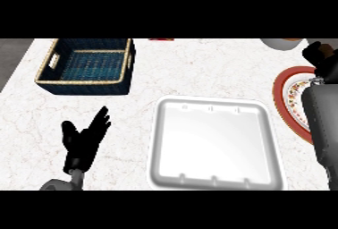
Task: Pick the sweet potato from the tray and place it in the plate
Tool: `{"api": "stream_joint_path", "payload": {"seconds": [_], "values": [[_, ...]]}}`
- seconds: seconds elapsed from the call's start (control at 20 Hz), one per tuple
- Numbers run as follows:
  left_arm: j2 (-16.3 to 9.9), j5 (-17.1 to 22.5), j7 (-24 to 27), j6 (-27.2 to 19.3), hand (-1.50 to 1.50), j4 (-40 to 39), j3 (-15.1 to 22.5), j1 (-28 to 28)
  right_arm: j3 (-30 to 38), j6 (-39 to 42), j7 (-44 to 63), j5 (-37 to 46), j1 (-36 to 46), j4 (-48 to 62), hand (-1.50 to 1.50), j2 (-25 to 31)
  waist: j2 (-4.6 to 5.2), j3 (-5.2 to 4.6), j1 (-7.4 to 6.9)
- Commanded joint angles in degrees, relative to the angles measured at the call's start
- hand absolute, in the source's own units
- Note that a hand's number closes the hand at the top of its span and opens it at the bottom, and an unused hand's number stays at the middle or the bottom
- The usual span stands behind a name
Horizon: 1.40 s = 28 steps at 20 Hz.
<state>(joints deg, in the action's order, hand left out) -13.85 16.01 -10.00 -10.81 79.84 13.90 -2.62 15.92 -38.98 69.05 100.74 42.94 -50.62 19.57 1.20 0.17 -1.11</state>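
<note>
White marble counter (218, 67), seen from my head view.

- Tray (218, 144): one, white, bare inside.
- Plate (292, 96): one, red-rimmed, at right edge, partly hidden by right forearm.
- Basket (86, 67): one, dark blue, far left.
- Sweet potato: one, brown, partly visible inside right hand.
- Right hand (320, 54): curled above plate's far edge; sweet potato partly showing.
- Left hand (84, 134): fingers spread, resting left of tray.

Risk, my judgement: letting go this near rim, potato could roll off plate onto counter.
</note>
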Motion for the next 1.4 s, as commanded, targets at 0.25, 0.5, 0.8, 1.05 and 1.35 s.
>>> {"api": "stream_joint_path", "payload": {"seconds": [0.25, 0.5, 0.8, 1.05, 1.35], "values": [[0.27, 0.20, -0.60, 0.07, 0.00, 1.38, -0.24, 0.07, 14.05, -18.80, 10.40, 6.39, -8.54, 0.23, 1.50, -1.33, -0.33, 0.04, -0.28], [0.01, -0.71, -0.45, -0.02, 0.00, 0.94, -0.06, 1.00, 21.41, -26.49, 4.14, 3.58, -10.71, 3.12, 1.50, -0.11, -0.45, 0.05, -0.25], [0.29, -0.42, -1.40, 0.21, 0.00, 1.90, -0.03, 0.67, 29.33, -16.95, -3.97, -11.85, -8.05, 15.95, -1.50, 1.67, -0.44, 0.18, -0.45], [1.68, -1.67, 2.23, 0.91, 0.00, -1.54, 0.47, 1.31, 28.51, -23.11, -19.15, -27.84, -5.39, 23.70, -1.50, 5.39, -0.36, 0.20, -0.47], [1.25, -0.85, -1.32, 0.35, 0.00, 0.53, -0.46, 0.66, 26.49, -32.47, -36.71, -41.59, -9.05, 16.51, -1.50, 1.74, -0.75, 0.29, 0.43]]}}
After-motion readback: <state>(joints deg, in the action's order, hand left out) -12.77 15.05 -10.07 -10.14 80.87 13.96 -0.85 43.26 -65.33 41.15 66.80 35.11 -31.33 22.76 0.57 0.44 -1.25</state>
